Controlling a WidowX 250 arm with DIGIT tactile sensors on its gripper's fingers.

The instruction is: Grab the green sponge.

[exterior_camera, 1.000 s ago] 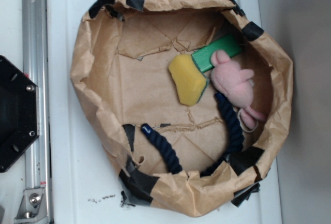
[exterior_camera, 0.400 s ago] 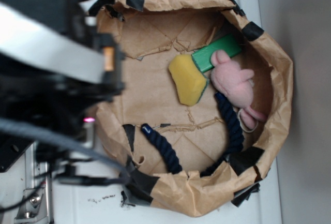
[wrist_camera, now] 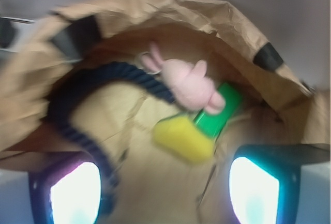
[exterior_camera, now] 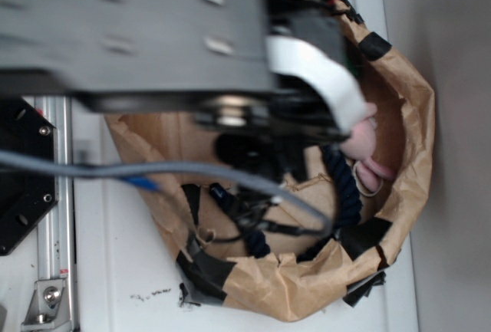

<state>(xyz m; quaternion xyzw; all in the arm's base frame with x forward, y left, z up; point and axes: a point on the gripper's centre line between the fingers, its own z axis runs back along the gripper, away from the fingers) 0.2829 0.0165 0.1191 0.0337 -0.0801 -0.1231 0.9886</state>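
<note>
In the wrist view the green sponge [wrist_camera: 183, 140], yellow foam side showing, lies on the brown paper floor of the bag, just ahead of my gripper [wrist_camera: 164, 193] and a little right of its middle. My two glowing fingers [wrist_camera: 75, 193] stand wide apart with nothing between them, so the gripper is open and clear of the sponge. In the exterior view my blurred arm [exterior_camera: 176, 41] covers the sponge and the gripper.
A bright-green bar [wrist_camera: 220, 113] touches the sponge's far end, with a pink plush toy [wrist_camera: 189, 84] lying on it. A dark blue rope [wrist_camera: 83, 115] curves along the left. The crumpled paper bag wall [wrist_camera: 155, 12] rings everything.
My arm has swung in from the left over the bag and now hides the sponge in the exterior view. The objects in the bag have not moved.
</note>
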